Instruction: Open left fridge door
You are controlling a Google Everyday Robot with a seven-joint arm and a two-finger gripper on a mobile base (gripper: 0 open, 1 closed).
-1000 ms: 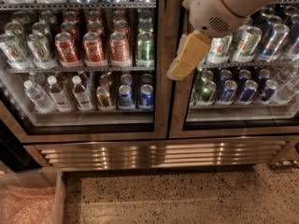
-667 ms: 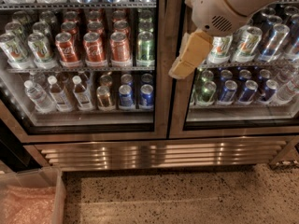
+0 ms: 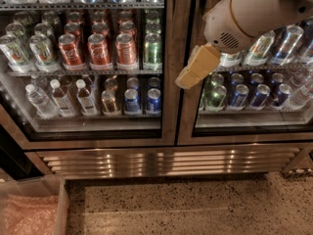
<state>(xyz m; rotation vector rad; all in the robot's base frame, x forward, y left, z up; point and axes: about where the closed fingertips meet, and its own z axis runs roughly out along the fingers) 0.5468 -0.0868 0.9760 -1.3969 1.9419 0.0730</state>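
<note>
The left fridge door is a glass pane in a brushed steel frame and stands shut. Behind it I see red cans, a green can and clear water bottles. My gripper hangs from the cream arm at the upper right. Its tan finger tips sit over the steel strip between the two doors, just right of the left door's frame edge.
The right glass door shows green-and-white and blue cans. A steel vent grille runs below both doors. A clear bin with pink wrap stands on the speckled floor at the lower left.
The gripper has drifted slightly down along the strip between the doors. The left door is shut as before.
</note>
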